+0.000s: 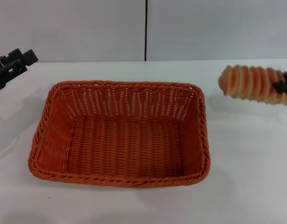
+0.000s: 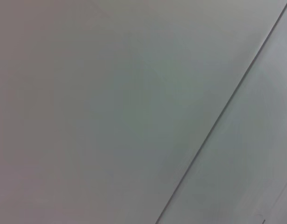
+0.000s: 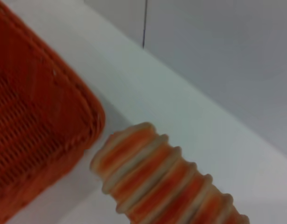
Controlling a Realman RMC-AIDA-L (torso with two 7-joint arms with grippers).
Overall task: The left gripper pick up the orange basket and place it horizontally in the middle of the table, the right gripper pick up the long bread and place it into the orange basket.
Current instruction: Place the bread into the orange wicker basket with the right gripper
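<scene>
Mid-table (image 1: 246, 163) sat the orange basket (image 1: 120, 135), lengthwise across and empty, right gripper (image 1: 286, 86) at the right edge clenched on the long bread (image 1: 253, 84), held in the air beside the basket's far right corner, left gripper (image 1: 10, 65) raised at far left, holding nothing, whether open or closed impossible to tell.

Orange basket (image 1: 120, 135): woven wicker-style weave, braided rim, slight sheen. Long bread (image 1: 253, 84): ridged, matt crust. Table (image 1: 246, 186): smooth, plain white.
</scene>
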